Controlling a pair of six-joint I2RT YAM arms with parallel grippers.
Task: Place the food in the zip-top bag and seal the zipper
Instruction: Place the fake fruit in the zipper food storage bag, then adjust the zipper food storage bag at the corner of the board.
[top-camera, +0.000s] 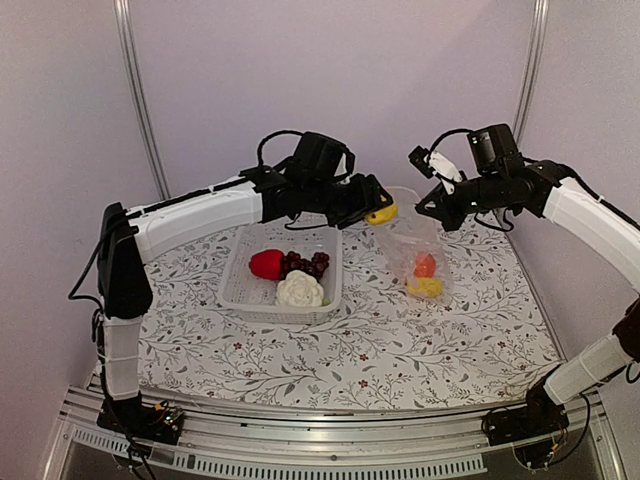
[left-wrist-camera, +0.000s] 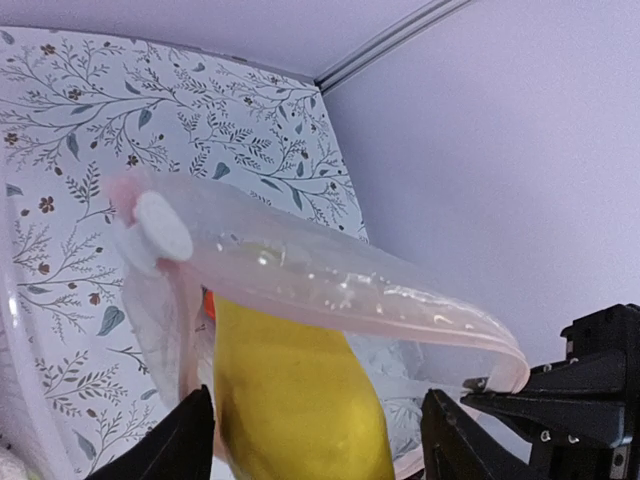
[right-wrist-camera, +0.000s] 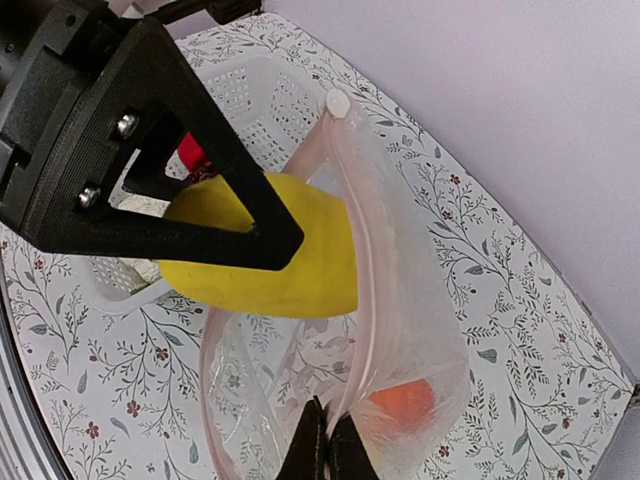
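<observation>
My left gripper (top-camera: 373, 211) is opening around a smooth yellow food piece (top-camera: 381, 214) at the mouth of the zip-top bag (top-camera: 420, 255). In the left wrist view the yellow piece (left-wrist-camera: 300, 400) sits between my fingers (left-wrist-camera: 185, 445), just under the pinkish zipper (left-wrist-camera: 340, 285). My right gripper (top-camera: 428, 208) is shut on the bag's mouth edge and holds it up and open; its tips (right-wrist-camera: 325, 445) pinch the strip. An orange piece (right-wrist-camera: 405, 405) and a yellow piece (top-camera: 426, 288) lie inside the bag.
The white slotted basket (top-camera: 235, 285) stands left of the bag with the red fruit (top-camera: 266, 264), dark grapes (top-camera: 306, 263) and white cauliflower (top-camera: 300, 290) in it. A white slider (left-wrist-camera: 160, 228) sits at the zipper's end. The back wall is close behind.
</observation>
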